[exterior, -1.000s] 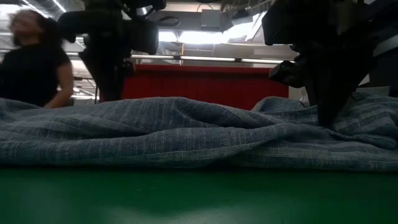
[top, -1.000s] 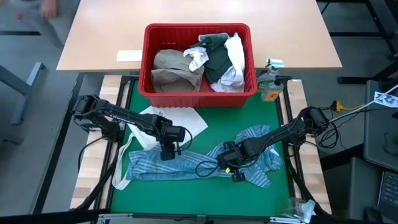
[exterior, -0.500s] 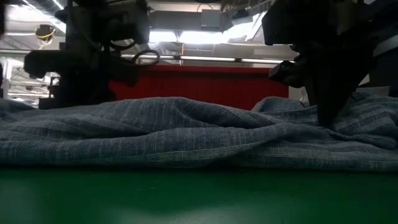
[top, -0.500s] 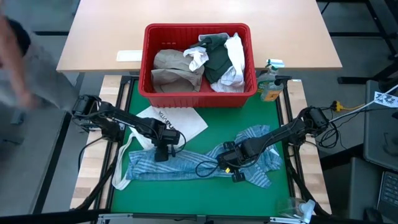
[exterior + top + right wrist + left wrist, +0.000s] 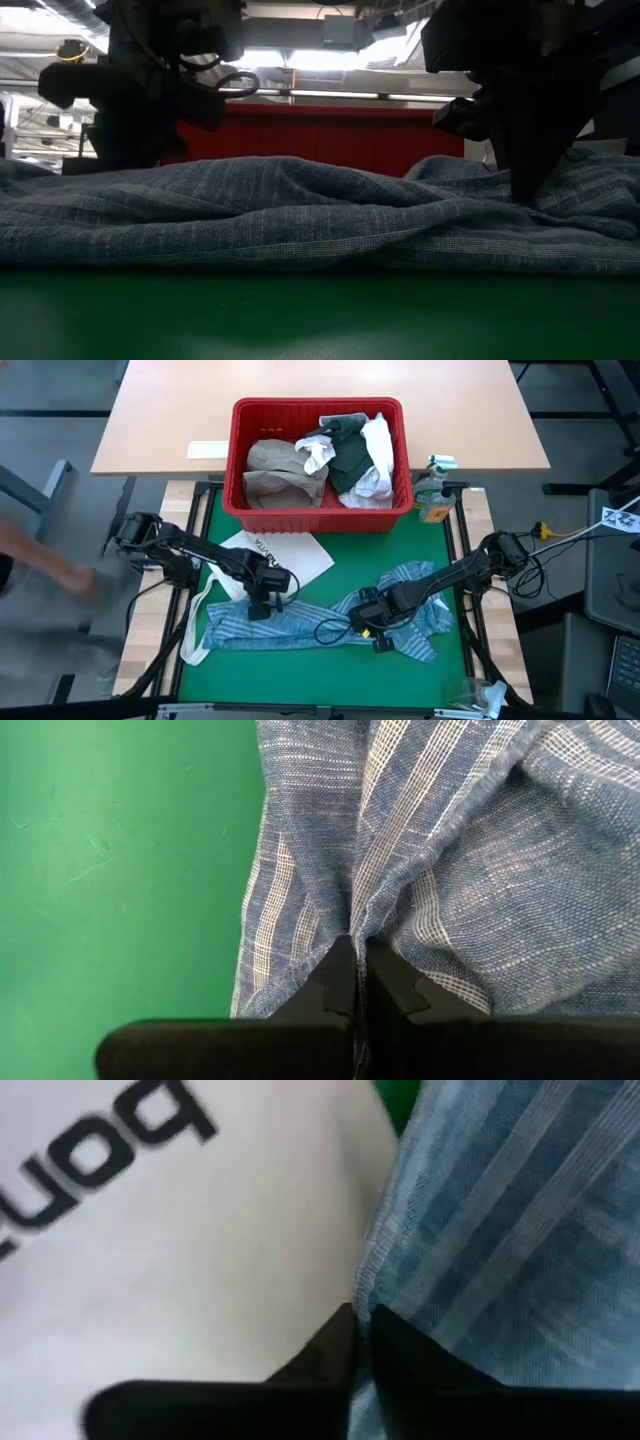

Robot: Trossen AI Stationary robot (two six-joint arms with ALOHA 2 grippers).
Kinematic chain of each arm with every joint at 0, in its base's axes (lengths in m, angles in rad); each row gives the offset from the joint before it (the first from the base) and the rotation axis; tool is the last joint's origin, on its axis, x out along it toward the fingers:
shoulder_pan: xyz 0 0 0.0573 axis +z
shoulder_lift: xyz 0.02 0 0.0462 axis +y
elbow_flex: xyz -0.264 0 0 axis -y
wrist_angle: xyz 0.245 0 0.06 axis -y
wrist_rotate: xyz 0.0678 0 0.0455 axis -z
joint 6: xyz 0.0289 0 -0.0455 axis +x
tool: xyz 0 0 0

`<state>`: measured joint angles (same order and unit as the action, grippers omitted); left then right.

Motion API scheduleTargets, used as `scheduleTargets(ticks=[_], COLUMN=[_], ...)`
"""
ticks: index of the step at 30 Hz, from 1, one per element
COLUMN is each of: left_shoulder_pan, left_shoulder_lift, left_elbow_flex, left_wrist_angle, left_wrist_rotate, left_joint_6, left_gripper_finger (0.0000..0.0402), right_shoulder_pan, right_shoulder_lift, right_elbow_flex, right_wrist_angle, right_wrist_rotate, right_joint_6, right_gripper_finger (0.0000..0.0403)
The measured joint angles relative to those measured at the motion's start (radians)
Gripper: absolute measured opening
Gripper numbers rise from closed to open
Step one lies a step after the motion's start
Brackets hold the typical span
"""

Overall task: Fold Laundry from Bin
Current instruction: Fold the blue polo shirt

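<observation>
Laundry fills the red bin (image 5: pixel 318 460) at the counter's far side; the blue-striped cloth (image 5: pixel 300 625) lies spread near. Left end effector (image 5: pixel 260 607) and right end effector (image 5: pixel 368 626) each pinch its edge.

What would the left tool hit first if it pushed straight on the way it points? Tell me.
Probably the blue-striped cloth: the left tool is shut on its hemmed edge, right beside the white tote bag. Past the cloth lies the green mat; depth is unclear.
</observation>
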<state>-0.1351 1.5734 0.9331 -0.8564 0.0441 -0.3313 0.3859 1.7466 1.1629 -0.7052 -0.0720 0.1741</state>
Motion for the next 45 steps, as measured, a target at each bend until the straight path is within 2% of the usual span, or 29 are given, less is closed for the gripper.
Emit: scheduleTargets(ticks=[5, 9, 17, 21, 27, 32, 38, 40, 45], left_shoulder_pan=[-0.011, -0.031, -0.070, -0.067, -0.039, -0.021, -0.029, -0.033, -0.089], left_shoulder_lift=[0.000, 0.000, 0.000, -0.001, -0.002, -0.002, -0.002, -0.002, -0.001], left_elbow_flex=[0.058, 0.118, 0.232, 0.240, 0.226, 0.212, 0.212, 0.212, 0.212], left_wrist_angle=[-0.117, -0.234, -0.631, -0.720, -0.699, -0.715, -0.714, -0.715, -0.713], left_wrist_rotate=[-0.003, -0.082, -0.410, -0.570, -0.701, -0.723, -0.780, -0.757, -0.579], left_joint_6=[-0.042, -0.092, -0.362, -0.529, -0.602, -0.593, -0.584, -0.585, -0.586], left_gripper_finger=[0.0005, 0.0003, 0.0002, 0.0001, 0.0001, 0.0000, 0.0000, 0.0000, 0.0000], right_shoulder_pan=[0.000, 0.000, -0.048, -0.120, -0.222, -0.243, -0.242, -0.242, -0.207], right_shoulder_lift=[-0.001, -0.005, -0.006, -0.006, -0.006, -0.006, -0.006, -0.006, -0.006], right_elbow_flex=[0.000, 0.032, 0.159, 0.183, 0.183, 0.183, 0.183, 0.183, 0.183], right_wrist_angle=[0.000, -0.015, -0.105, -0.104, -0.115, -0.115, -0.114, -0.114, -0.122], right_wrist_rotate=[0.025, 0.106, 0.456, 0.562, 0.542, 0.494, 0.490, 0.490, 0.398], right_joint_6=[0.001, 0.002, 0.003, 0.003, 0.001, -0.024, -0.071, -0.070, -0.077], right_gripper_finger=[0.0007, 0.0007, 0.0007, 0.0007, 0.0007, 0.0007, 0.0007, 0.0007, 0.0007])
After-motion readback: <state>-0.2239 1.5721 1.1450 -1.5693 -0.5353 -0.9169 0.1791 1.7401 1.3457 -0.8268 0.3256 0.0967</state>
